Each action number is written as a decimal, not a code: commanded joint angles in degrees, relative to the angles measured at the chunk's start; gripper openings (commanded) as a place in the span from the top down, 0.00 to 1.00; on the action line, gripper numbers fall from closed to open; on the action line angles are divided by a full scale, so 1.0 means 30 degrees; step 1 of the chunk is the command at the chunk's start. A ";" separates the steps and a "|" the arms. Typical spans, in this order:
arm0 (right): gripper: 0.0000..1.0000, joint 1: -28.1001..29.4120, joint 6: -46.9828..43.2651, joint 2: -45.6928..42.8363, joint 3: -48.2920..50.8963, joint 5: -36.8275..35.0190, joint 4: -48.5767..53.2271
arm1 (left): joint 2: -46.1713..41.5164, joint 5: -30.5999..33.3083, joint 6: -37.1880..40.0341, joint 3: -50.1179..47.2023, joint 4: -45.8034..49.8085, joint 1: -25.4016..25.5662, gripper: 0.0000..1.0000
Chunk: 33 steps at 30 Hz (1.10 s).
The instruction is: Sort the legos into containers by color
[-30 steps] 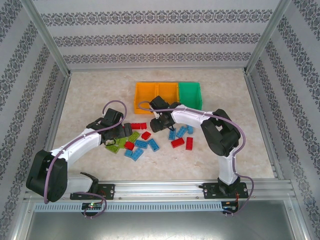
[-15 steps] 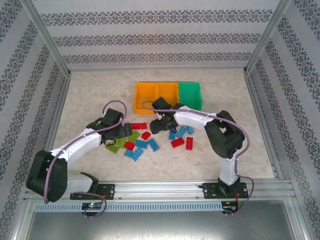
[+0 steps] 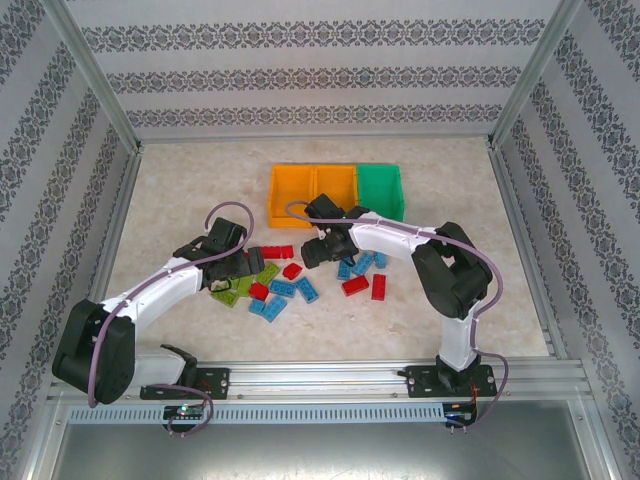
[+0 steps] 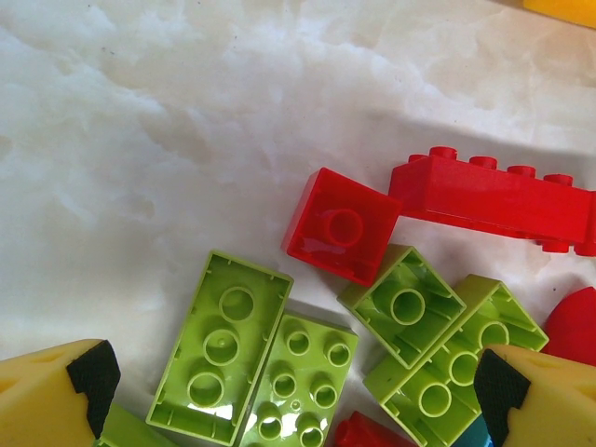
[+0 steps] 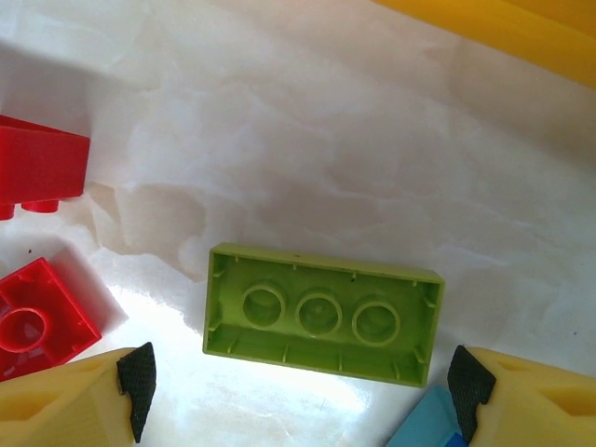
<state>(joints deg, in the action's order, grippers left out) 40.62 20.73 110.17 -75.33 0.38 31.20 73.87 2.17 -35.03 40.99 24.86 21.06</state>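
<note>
From above, legos (image 3: 283, 288) were seen strewn near the containers (image 3: 290, 187), some hidden under bent arms (image 3: 150, 288). Left wrist: the left gripper (image 4: 293, 386) was held wide over cut-off green bricks (image 4: 228, 345). Right wrist: the right gripper (image 5: 303, 384) was spread, seemingly clear of an upturned green brick (image 5: 321, 312).

a pale marbled table (image 3: 190, 180) carries three bins (image 3: 313, 186) in a row at its far middle, two orange, the green one rightmost; red, blue and light green legos (image 3: 355, 285) lie scattered nearer, mid-table.
</note>
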 commanded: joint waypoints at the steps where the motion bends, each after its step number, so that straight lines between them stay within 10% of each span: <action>1: 0.15 0.0007 0.0106 0.0524 -0.0721 -0.0291 0.0774 | -0.0401 0.0328 -0.0234 -0.0190 0.0031 0.0277 0.00; 33: 0.39 -0.1894 -0.0264 -0.0868 -0.2934 -0.0264 0.0949 | -0.0971 0.0548 -0.0128 -0.0163 0.0652 0.0299 0.00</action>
<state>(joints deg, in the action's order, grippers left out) 37.36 20.67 110.56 -80.49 -0.19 33.74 72.51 3.25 -35.03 40.84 24.93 21.06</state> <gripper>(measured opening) 0.623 0.996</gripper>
